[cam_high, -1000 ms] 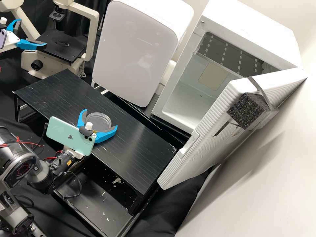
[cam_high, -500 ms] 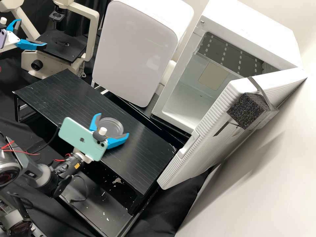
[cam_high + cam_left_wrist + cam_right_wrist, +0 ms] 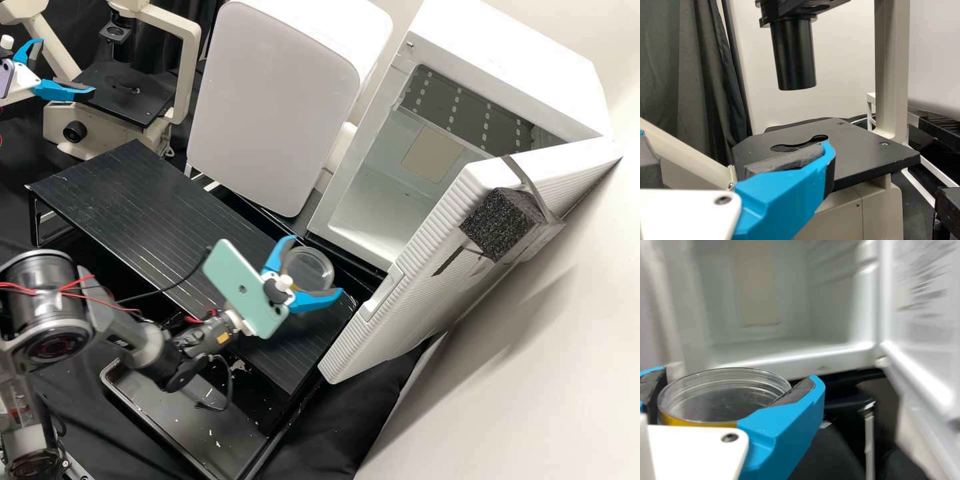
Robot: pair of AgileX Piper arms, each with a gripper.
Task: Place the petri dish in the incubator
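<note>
Near the right end of the black raised shelf, my right gripper [image 3: 305,275] is shut on the clear round petri dish [image 3: 310,269] in the high view, in front of the incubator [image 3: 347,157]. From its wrist, the right gripper [image 3: 730,397] holds the dish [image 3: 720,395] level between both fingers, facing the white incubator interior [image 3: 790,342]. The incubator door [image 3: 400,267] stands open. At the upper left of the high view, my left gripper [image 3: 60,70] is open beside the microscope stage, with nothing seen between its fingers; one blue finger of the left gripper [image 3: 735,175] is before the stage.
A microscope [image 3: 123,93] stands at the back left. Beside the incubator is a white box-shaped device [image 3: 267,107]. The black shelf [image 3: 133,207] stands over a dark tray [image 3: 187,413]. A black foam block [image 3: 500,223] is strapped to the door.
My right gripper has carried the petri dish rightward along the shelf, towards the incubator opening, and its wrist has turned. The left arm has kept still.
</note>
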